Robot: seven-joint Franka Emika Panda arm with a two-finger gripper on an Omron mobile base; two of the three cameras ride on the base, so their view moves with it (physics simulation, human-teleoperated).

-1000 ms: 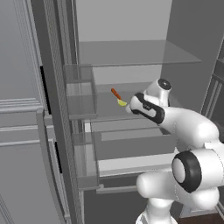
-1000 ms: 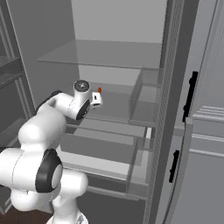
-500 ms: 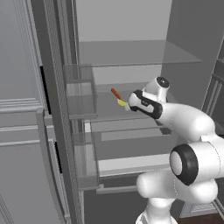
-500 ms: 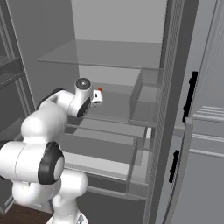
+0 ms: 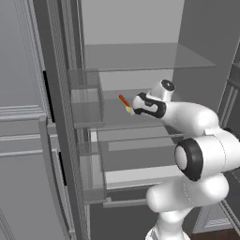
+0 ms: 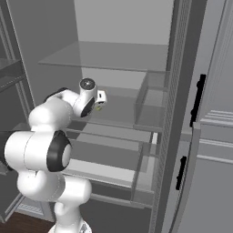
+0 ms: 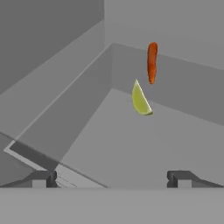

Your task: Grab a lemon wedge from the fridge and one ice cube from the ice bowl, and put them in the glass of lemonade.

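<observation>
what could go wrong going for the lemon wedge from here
The lemon wedge is tiny and sits right next to the orange stick, so the open gripper might nudge or pinch the stick instead. On the smooth fridge shelf, the wedge could slide toward the back wall.

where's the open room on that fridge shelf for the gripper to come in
Bare shelf lies between the open gripper and the lemon wedge, and on toward the fridge side wall. It is crowded only at the back, where the orange-red stick sits just behind the wedge. The glass shelf above also looks bare.
</observation>
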